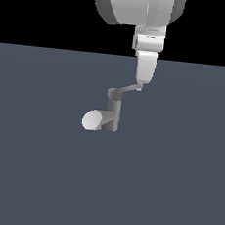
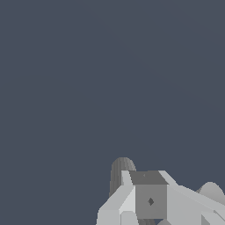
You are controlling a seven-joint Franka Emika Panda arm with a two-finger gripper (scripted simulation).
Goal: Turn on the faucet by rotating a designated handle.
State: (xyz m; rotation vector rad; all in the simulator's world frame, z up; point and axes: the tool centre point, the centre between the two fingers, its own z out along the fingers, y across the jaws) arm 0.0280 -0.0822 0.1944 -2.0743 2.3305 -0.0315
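Note:
The faucet [image 1: 113, 113] stands mid-scene in the exterior view: a dark grey upright post with a thick pale spout [image 1: 93, 120] pointing toward the exterior view's left. The handle [image 1: 129, 89], a thin grey lever, runs from the round cap on the post up toward the exterior view's right. My gripper [image 1: 143, 80] comes down from above, and its tips touch the lever's outer end. The fingers show no gap and hold nothing. In the wrist view my fingers [image 2: 149, 200] fill the lower edge, with a dark ribbed part of the faucet [image 2: 119, 172] just behind them.
The faucet stands on a flat blue-grey floor [image 1: 39, 175] that fills the scene. The large white arm [image 1: 140, 7] hangs above the faucet. A pale rounded shape [image 2: 212, 191] shows beside my fingers in the wrist view; I cannot tell what it is.

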